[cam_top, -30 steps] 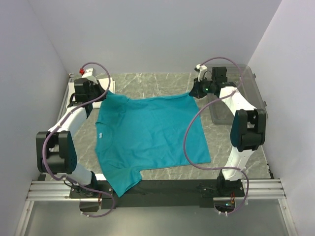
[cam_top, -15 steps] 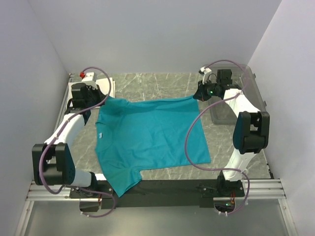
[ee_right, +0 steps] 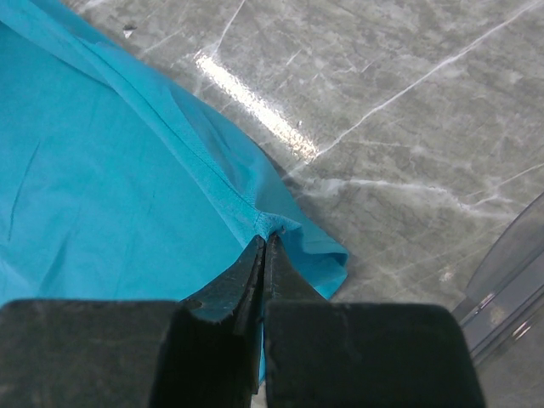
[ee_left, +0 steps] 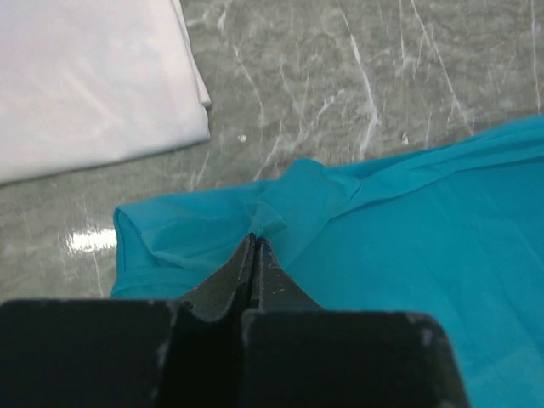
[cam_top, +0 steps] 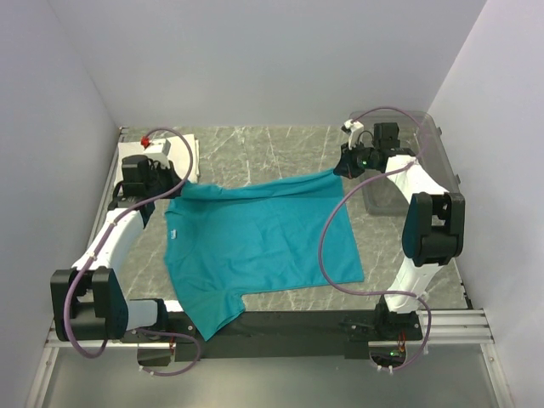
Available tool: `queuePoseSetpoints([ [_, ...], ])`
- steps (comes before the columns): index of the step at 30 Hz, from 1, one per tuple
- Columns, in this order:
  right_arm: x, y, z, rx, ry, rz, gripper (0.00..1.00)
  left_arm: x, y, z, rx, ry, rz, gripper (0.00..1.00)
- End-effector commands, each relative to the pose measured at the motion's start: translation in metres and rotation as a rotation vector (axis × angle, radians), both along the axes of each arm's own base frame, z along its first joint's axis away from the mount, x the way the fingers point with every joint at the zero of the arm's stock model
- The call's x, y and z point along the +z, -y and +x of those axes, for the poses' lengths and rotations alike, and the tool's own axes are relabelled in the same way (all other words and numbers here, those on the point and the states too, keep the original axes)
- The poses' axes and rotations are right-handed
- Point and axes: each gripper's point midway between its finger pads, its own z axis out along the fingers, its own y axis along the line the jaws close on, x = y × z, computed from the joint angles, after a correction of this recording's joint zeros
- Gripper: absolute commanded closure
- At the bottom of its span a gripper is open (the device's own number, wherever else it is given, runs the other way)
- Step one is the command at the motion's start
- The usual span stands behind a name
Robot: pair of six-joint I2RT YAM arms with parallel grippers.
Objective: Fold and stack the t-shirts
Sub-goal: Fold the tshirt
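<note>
Left tool (ee_left: 253, 242): jaws pinched shut on a bunched corner of the teal t-shirt (ee_left: 408, 238), lower centre of left wrist view. Fabric puckers just ahead of the tips.

Right tool (ee_right: 263, 242): also closed, gripping the shirt's hem near its other corner, bottom centre of right wrist view.

Top view: the shirt's upper edge runs taut btwn the two tools across mid-frame. The rest of the shirt lies spread on the grey marbled worktop (cam_top: 255, 144), w/ one sleeve reaching the dark strip at the bottom. Small white neck label (cam_top: 172, 234) sits at the shirt's left edge.

White folded piece (ee_left: 85, 85): upper left of left wrist view, flat on the worktop, near the teal corner but not touching it.

Clear plastic bin (cam_top: 429, 149): right side of top view, just beside the right tool.
</note>
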Motion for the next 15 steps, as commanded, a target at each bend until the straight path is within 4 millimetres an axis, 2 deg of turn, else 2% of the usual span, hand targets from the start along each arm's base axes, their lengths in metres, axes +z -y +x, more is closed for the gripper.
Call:
queuePoseSetpoints([
  [1, 0.009, 0.003, -0.002, 0.002, 0.033, -0.014, 1.0, 0.008, 0.002, -0.008, -0.025, 0.016, 0.004, 1.0],
  [15, -0.01, 0.011, -0.014, 0.026, 0.001, -0.078, 1.0, 0.0, 0.009, -0.024, -0.091, -0.02, 0.016, 0.99],
])
